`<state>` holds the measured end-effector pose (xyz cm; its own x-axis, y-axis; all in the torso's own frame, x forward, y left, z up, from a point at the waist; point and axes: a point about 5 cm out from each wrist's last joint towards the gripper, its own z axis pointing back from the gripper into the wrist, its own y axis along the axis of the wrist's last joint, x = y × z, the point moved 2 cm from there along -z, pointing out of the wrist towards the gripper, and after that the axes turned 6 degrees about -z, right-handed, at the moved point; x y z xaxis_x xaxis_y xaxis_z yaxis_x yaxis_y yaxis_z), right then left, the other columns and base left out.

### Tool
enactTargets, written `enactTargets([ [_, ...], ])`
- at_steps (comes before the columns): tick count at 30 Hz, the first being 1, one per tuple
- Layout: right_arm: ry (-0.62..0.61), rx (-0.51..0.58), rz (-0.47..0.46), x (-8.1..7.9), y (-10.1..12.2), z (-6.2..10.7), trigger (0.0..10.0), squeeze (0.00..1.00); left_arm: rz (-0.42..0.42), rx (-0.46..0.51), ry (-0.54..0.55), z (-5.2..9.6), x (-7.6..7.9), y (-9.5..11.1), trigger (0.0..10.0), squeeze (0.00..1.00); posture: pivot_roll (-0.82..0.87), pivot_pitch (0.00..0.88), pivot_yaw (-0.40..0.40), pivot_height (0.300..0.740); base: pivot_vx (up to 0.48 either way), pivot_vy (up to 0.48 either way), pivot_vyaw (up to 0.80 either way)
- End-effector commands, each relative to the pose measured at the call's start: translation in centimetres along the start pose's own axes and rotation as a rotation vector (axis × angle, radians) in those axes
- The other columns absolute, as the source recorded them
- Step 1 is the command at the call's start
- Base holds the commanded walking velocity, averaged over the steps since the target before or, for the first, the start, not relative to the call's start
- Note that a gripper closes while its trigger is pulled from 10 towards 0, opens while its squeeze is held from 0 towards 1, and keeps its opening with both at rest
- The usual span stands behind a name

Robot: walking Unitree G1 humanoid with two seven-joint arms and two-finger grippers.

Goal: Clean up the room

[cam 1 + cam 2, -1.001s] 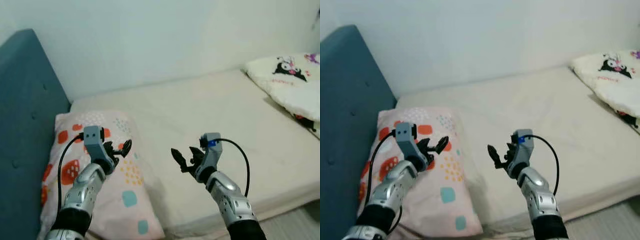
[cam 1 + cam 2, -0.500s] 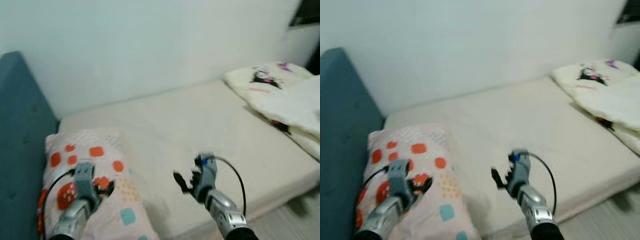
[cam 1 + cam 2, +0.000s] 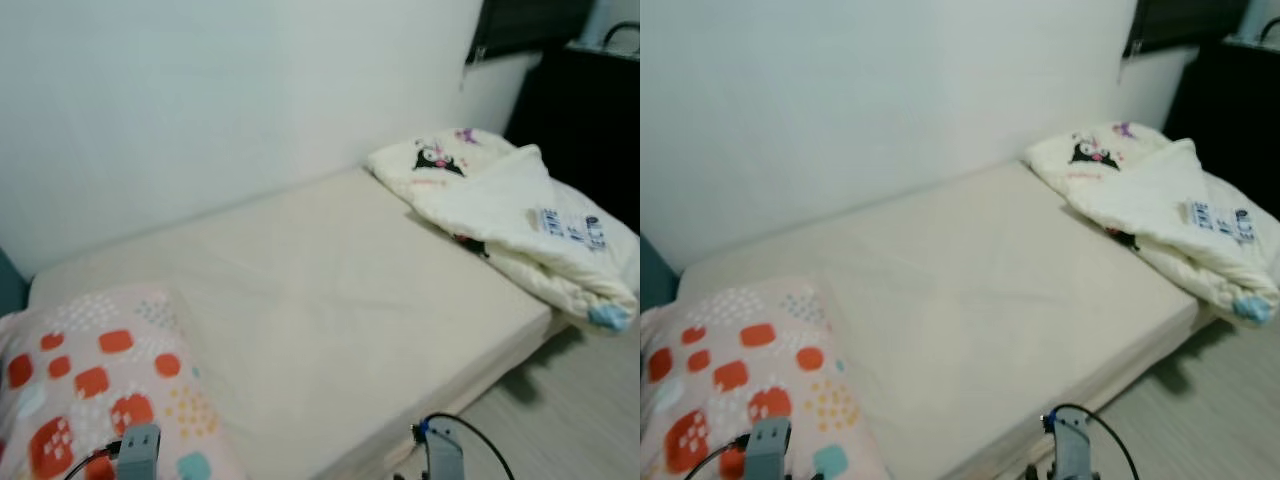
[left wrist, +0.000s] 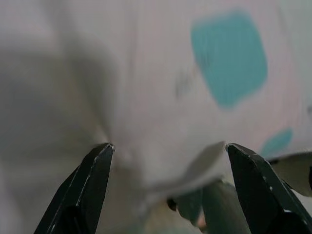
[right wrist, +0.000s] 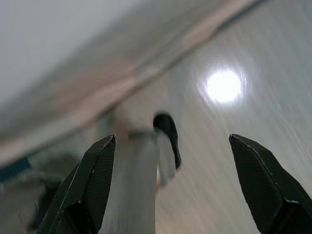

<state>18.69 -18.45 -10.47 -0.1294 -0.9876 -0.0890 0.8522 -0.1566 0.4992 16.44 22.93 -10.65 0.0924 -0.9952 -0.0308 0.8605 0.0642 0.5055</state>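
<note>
Cream mattress stretches across the head views, bare along its middle, set against a pale wall. At the robot's left end lies a pillow printed with orange, teal and yellow patches; at the far right end sits a crumpled white blanket with a cartoon print, one corner hanging over the mattress edge toward the light wooden floor. Pillow and blanket are well apart, the open mattress between them.

Down at the lower edge of the head views, just the grey wrist housings poke in: the left arm over the pillow's near corner, the right arm with its black cable at the mattress's near edge.

Left wrist view now: the left gripper has its two black fingers spread wide, and the pillow's fabric is right up close between the tips, a teal patch just beyond them. Whether the tips touch the cloth, hard to say through the blur.

Right wrist view: the right gripper is also spread wide, holding nothing, pointing down at the shiny floor beside the bed's base, with a bright reflection on the boards.
</note>
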Motion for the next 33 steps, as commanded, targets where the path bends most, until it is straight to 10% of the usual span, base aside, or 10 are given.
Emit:
enactTargets([
  [1, -0.008, -0.017, -0.009, -0.3, -0.5, 0.0, 10.0, 0.0, -0.012, -0.051, 0.007, 0.2, -0.2, -1.5, 10.0, 0.0, -0.13, 0.0, 0.028, 0.74, 0.0, -0.472, 0.0],
  [16, -0.038, -0.04, -0.013, 0.2, -1.8, 0.1, 10.0, 0.0, -0.064, -0.091, 0.025, 0.7, -1.8, -2.7, 10.0, 0.0, -0.13, 0.0, 0.033, 0.74, 0.0, -0.472, 0.0],
  [33, -0.037, -0.047, -0.014, 0.5, -2.8, 0.3, 10.0, 0.0, -0.123, -0.121, -0.013, 0.5, -0.1, -3.4, 10.0, 0.0, -0.13, 0.011, 0.035, 0.74, 0.0, -0.472, 0.0],
])
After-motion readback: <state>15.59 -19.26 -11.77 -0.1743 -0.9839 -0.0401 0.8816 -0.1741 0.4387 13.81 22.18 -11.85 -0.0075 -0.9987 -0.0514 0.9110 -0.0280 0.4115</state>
